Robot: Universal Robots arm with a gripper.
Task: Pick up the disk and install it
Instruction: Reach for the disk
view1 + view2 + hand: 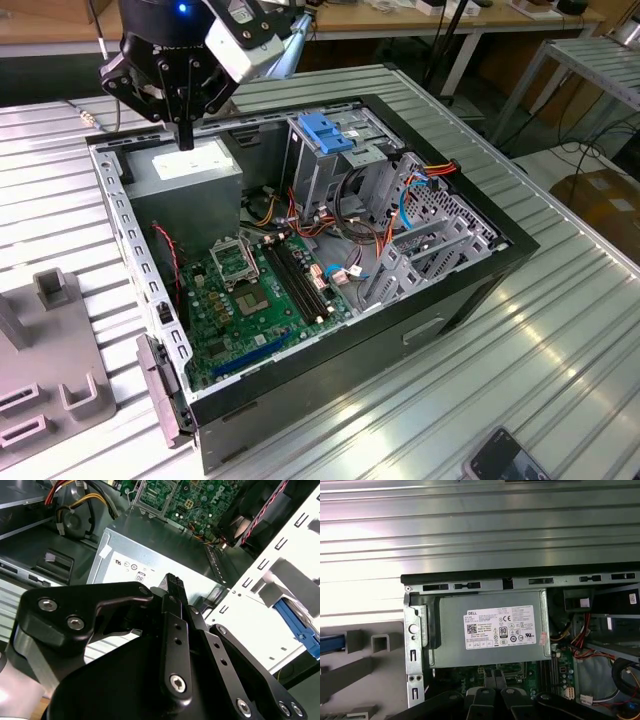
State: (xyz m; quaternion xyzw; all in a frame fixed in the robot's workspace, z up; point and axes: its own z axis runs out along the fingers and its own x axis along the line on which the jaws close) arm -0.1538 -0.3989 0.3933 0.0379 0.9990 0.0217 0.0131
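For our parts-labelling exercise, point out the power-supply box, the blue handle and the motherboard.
power-supply box (492, 630), first wrist view, on its white label
blue handle (326, 132), exterior view, on its top face
motherboard (225, 312), exterior view, on its green surface

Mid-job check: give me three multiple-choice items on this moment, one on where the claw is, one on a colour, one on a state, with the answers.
1. The claw hangs over:
A) the motherboard
B) the power-supply box
C) the bare table

2. The handle on the drive cage is:
A) red
B) yellow
C) blue

3. The claw holds:
A) nothing
B) a cable
C) the disk

Answers:
1 B: in the exterior view its tip sits above the grey box with the white label.
2 C: the plastic handle on top of the cage is plainly blue.
3 A: in the second wrist view the fingertips are shut together and bare.
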